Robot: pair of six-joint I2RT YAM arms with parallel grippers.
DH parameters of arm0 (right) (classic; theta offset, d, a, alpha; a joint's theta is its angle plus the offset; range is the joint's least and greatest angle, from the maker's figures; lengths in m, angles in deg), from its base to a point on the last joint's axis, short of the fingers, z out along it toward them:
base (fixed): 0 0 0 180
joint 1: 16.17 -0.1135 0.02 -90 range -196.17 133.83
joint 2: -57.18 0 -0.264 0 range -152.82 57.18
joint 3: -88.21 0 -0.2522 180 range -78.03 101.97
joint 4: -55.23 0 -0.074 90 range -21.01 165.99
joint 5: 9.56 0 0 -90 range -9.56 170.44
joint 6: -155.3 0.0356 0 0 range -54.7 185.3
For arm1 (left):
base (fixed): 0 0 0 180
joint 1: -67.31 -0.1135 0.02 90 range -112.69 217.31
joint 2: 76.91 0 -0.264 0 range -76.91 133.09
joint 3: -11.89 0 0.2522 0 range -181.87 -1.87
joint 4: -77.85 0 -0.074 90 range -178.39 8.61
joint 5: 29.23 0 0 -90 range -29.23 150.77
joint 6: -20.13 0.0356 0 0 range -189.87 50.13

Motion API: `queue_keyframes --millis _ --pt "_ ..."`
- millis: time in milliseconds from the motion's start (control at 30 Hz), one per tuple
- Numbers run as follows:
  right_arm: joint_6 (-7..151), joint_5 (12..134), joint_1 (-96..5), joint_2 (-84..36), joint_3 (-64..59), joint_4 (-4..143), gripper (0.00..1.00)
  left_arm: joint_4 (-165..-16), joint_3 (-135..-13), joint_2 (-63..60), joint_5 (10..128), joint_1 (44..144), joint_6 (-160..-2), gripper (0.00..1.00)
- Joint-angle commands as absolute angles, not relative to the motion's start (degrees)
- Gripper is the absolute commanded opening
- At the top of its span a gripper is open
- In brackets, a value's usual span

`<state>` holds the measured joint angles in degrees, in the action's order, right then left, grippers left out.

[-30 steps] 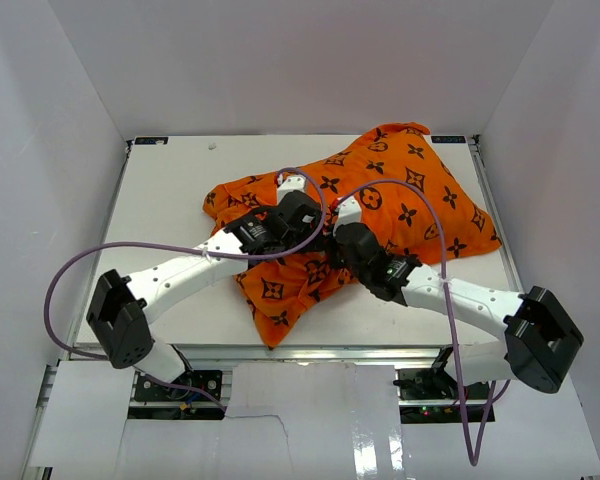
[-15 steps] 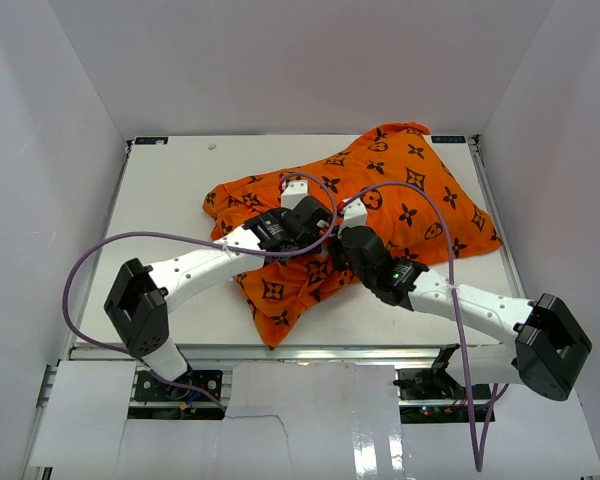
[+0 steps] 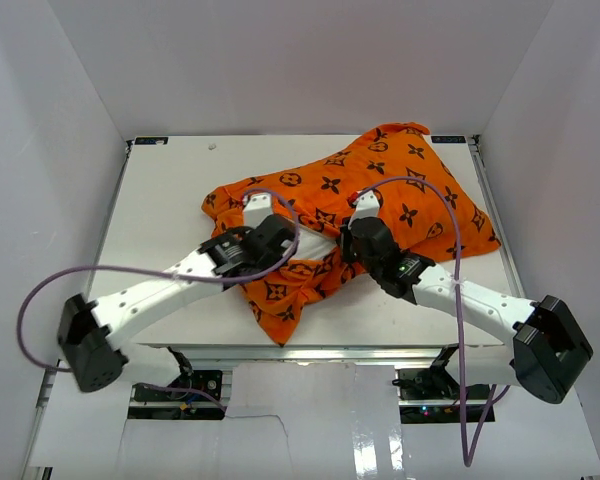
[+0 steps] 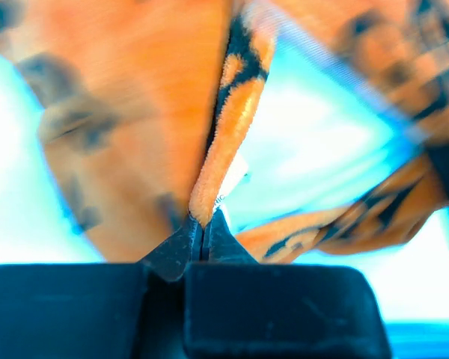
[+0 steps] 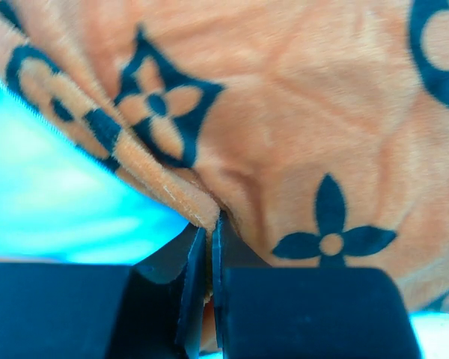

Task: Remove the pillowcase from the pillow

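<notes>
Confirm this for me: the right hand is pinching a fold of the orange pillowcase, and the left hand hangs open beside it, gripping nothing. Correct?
Not quite. The left hand is not open: the left wrist view shows its jaws closed on a narrow fold of the pillowcase. The rest holds: the right hand is pinching a fold of the orange fabric as well.

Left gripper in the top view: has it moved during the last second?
Yes. The left gripper, shut on the pillowcase, has shifted left and toward the near edge of the table.
</notes>
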<state>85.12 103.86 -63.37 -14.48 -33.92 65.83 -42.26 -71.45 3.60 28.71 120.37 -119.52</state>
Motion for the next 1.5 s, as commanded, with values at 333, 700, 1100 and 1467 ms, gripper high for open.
queue_keyframes --millis 333,700,1100,1467 --pt "83.2 91.8 -63.1 -15.9 -33.2 62.4 0.08 -45.2 -48.7 -26.1 29.5 120.5 -123.7 0.00" --pt "76.6 81.2 -72.8 -11.0 -25.7 63.3 0.52 -53.1 -44.9 -27.3 33.4 120.5 -122.0 0.00" --pt "82.7 78.2 -71.4 -31.4 -20.5 59.1 0.49 -53.3 -44.0 -30.0 32.0 120.5 -122.3 0.00" --pt "92.4 81.8 -51.1 -37.8 -17.7 60.0 0.44 -48.8 -47.7 -28.4 29.1 120.0 -123.8 0.00"
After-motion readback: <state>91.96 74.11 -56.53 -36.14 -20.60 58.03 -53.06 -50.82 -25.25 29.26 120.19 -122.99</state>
